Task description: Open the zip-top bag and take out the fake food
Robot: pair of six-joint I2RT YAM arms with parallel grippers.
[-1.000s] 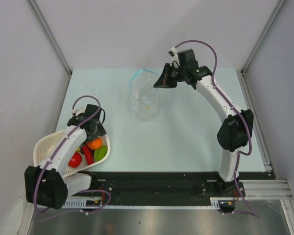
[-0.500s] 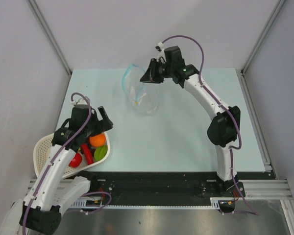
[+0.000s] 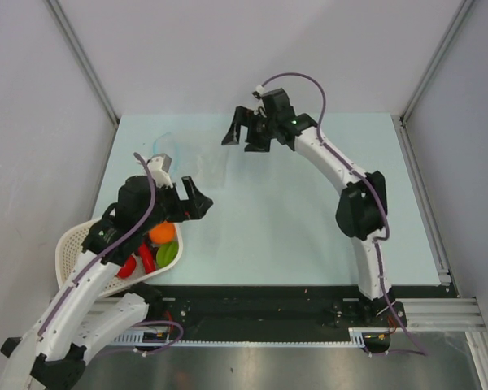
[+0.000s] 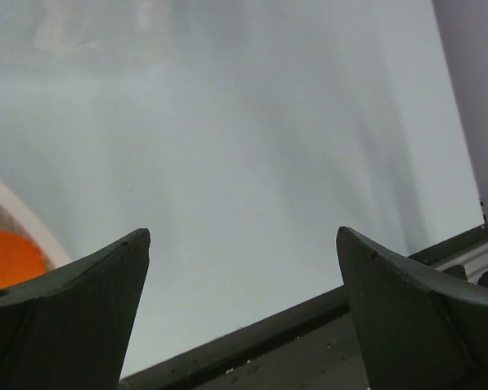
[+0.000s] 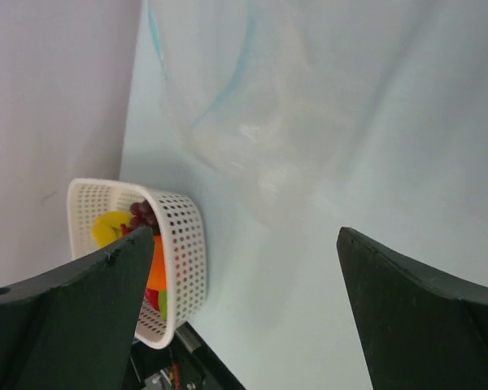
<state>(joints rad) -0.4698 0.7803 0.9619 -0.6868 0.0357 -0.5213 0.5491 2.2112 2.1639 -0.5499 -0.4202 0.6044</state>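
The zip-top bag (image 3: 187, 154) is a faint, blurred clear shape on the far left of the table, and no gripper holds it. Its teal zip strip (image 5: 228, 89) shows in the right wrist view. My right gripper (image 3: 237, 144) hangs open just right of the bag, jaws wide with nothing between them (image 5: 244, 236). The fake food lies in the white mesh basket (image 3: 75, 240): an orange ball (image 3: 161, 233), a red piece (image 3: 128, 266), a green oval (image 3: 167, 253), grapes (image 5: 142, 213) and a yellow piece (image 5: 110, 227). My left gripper (image 3: 199, 195) is open and empty above the basket's right side (image 4: 244, 236).
The basket sits at the table's near-left corner, partly under my left arm. The black base rail (image 3: 268, 301) runs along the near edge. Grey walls close in the left, the back and the right.
My right gripper has opened and let go of the bag while swinging left. The bag has moved left and down. My left arm has risen from the basket and reached right.
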